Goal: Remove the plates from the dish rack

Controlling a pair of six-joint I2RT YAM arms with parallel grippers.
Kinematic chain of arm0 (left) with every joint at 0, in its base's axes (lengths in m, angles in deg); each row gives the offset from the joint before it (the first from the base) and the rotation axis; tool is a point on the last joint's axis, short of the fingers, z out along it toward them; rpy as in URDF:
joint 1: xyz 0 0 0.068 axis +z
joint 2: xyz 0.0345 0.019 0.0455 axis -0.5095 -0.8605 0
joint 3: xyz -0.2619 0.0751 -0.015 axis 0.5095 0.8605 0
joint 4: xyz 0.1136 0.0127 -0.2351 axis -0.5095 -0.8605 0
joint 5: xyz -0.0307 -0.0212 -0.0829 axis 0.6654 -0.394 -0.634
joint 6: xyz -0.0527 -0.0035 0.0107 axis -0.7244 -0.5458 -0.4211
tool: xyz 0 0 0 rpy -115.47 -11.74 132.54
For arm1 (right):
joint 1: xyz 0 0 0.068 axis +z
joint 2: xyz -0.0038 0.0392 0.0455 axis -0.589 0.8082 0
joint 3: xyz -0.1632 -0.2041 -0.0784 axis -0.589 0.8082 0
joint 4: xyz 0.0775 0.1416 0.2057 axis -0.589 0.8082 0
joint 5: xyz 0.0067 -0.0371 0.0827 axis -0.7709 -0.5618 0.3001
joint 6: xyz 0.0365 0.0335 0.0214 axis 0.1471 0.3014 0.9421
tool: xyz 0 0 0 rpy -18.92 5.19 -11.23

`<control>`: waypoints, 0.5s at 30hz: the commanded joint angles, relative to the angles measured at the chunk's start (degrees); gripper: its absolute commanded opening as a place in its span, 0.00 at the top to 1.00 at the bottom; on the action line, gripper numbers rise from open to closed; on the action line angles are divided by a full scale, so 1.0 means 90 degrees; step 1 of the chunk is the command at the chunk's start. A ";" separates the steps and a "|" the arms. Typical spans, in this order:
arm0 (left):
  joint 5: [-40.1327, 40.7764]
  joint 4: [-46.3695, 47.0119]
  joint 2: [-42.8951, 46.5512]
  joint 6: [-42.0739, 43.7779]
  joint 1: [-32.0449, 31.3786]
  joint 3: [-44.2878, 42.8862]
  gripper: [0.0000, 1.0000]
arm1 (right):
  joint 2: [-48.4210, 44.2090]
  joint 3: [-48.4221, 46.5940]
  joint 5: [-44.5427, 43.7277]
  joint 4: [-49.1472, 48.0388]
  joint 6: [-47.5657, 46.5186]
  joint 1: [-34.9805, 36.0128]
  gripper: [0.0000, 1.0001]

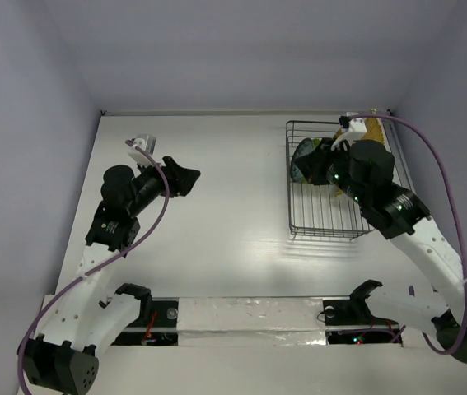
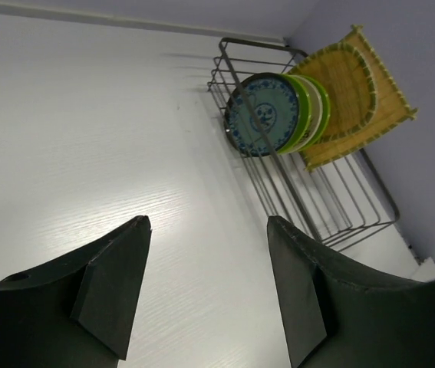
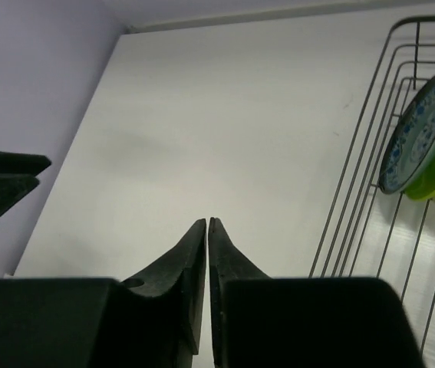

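The dark wire dish rack (image 1: 324, 216) stands at the back right of the table. In its far end several plates stand upright: a teal patterned plate (image 2: 263, 115) in front, a lime green plate (image 2: 309, 115) behind it, and a tan woven-look plate (image 2: 351, 88) at the back. My right gripper (image 3: 208, 222) is shut and empty. It hovers over the rack (image 3: 370, 153) just in front of the teal plate (image 3: 416, 134). My left gripper (image 2: 209, 230) is open and empty above bare table, well left of the rack (image 2: 340, 207). In the top view my right arm hides most of the plates.
Pale lavender walls close in the table at the back, left and right. The rack sits close to the right wall. The near half of the rack holds no plates. My left gripper (image 1: 182, 177) is above the table's middle left.
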 commanded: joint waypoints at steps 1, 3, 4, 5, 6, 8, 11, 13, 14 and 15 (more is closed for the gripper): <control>0.0457 -0.0206 0.0025 0.0554 -0.0014 -0.0529 0.41 | 0.0088 -0.0292 -0.0757 -0.0115 -0.0076 0.0138 0.91; 0.0701 -0.0285 -0.0005 0.0673 -0.0014 -0.0628 0.41 | 0.0117 -0.0282 -0.1001 -0.0106 -0.0095 0.0138 1.00; 0.0732 -0.0285 0.0005 0.0683 -0.0014 -0.0628 0.41 | 0.0175 -0.0301 -0.1080 -0.0067 -0.0105 0.0138 1.00; 0.0703 -0.0285 0.0024 0.0674 -0.0014 -0.0522 0.44 | 0.0215 -0.0321 -0.1139 0.0001 -0.0134 0.0138 1.00; 0.0664 -0.0102 0.0044 0.0654 -0.0014 -0.0414 0.53 | 0.0244 -0.0331 -0.1207 0.0021 -0.0154 0.0138 1.00; 0.0722 0.0036 0.0112 0.0615 -0.0014 -0.0180 0.65 | 0.0351 -0.0350 -0.1402 0.0089 -0.0193 0.0138 1.00; 0.0907 -0.0041 0.0103 0.0673 -0.0014 -0.0149 0.92 | 0.0517 -0.0428 -0.1812 0.0284 -0.0290 0.0138 1.00; 0.1092 -0.0090 0.0151 0.0683 -0.0014 -0.0120 1.00 | 0.0674 -0.0409 -0.2133 0.0246 -0.0339 0.0138 1.00; 0.1122 -0.0090 0.0181 0.0674 -0.0014 -0.0062 1.00 | 0.0722 -0.0380 -0.2242 0.0198 -0.0378 0.0138 1.00; 0.1142 -0.0100 0.0210 0.0674 -0.0014 -0.0023 1.00 | 0.0878 -0.0379 -0.2349 0.0178 -0.0398 0.0138 1.00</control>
